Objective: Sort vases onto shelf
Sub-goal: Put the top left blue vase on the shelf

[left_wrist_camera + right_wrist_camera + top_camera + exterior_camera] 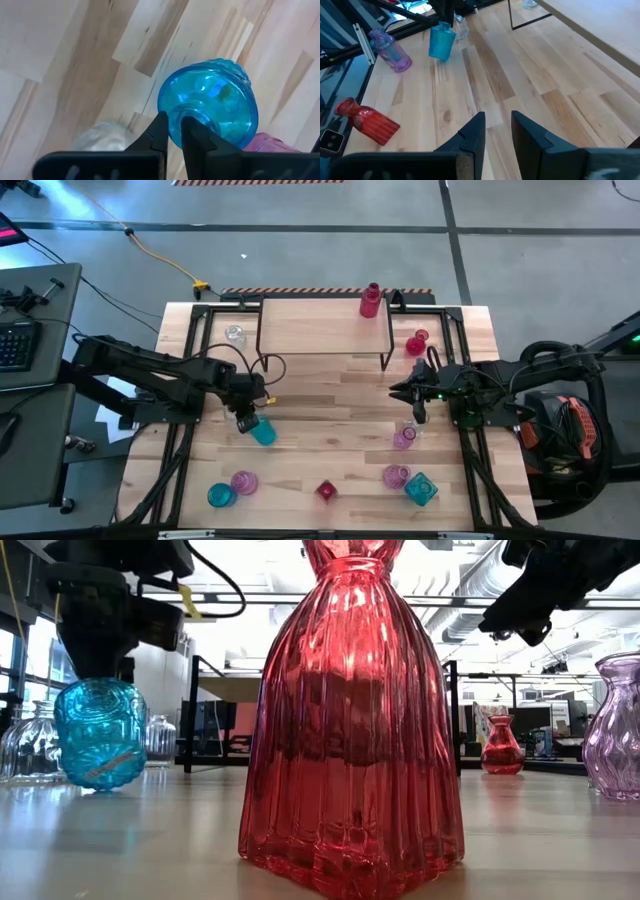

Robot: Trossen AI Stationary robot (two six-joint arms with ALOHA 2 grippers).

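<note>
A teal-blue ribbed vase (263,431) stands left of the table's middle, and my left gripper (246,420) is shut on its mouth from above; it also shows in the low view as the teal-blue vase (100,735). My right gripper (415,410) hovers open over the right half of the table, nothing between its fingers (475,135). The shelf (320,330) stands at the far middle, and a red vase (370,300) rests by its base on the shelf's right end. Several more vases, pink, teal, red and clear, stand on the table. My left gripper pinches the rim of the teal-blue vase's mouth (176,116) between its two fingers; one finger (192,132) seems to be inside the mouth and the other outside. The fingers come steeply from above. The vase hangs a little tilted, its base (100,780) at the table top.
A clear vase (235,335) and a red one (417,342) flank the shelf. Pink vases (404,438), (395,476) and a teal one (421,488) stand near my right gripper. Along the near edge stand a teal vase (220,496), a pink vase (243,481) and a red vase (326,490).
</note>
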